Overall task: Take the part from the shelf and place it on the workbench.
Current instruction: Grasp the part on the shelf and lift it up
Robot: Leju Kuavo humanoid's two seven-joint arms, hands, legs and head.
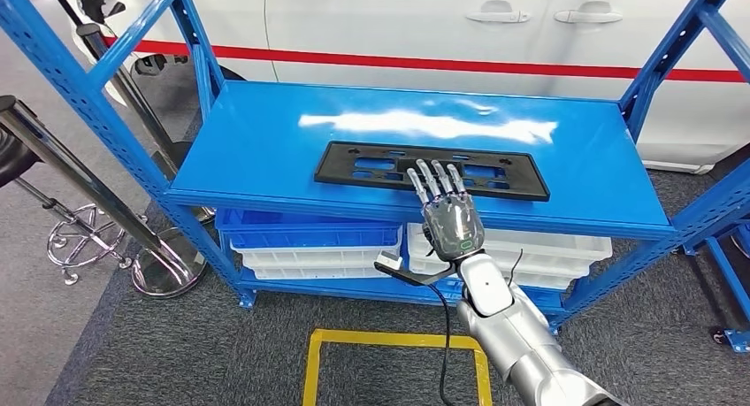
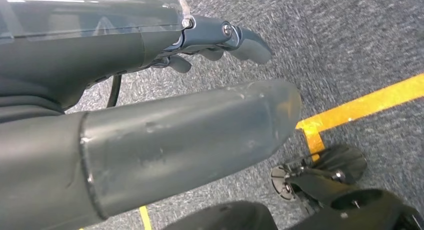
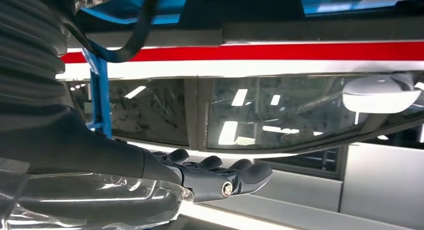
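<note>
Right hand (image 1: pixel 448 213) is reaching flat over the shelf's near edge, fingers spread, empty, tips lying over the one black plastic frame part (image 1: pixel 380 164), likely lining up a grasp. The part is lying flat mid-shelf (image 1: pixel 265 141). Left hand (image 2: pixel 150 89) is hanging above carpet, fingers loosely extended, holding nothing. Several bins below: blue and white bins left, white bins (image 1: pixel 548 247) right.

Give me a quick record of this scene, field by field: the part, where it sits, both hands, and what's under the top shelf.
part: black flat frame, lying on the shelf
shelf: blue metal rack, top board
right hand: fingers apart, extended over the part's near edge, holding nothing
left hand: hanging over grey carpet, holding nothing
below: blue bin, white bins
</note>
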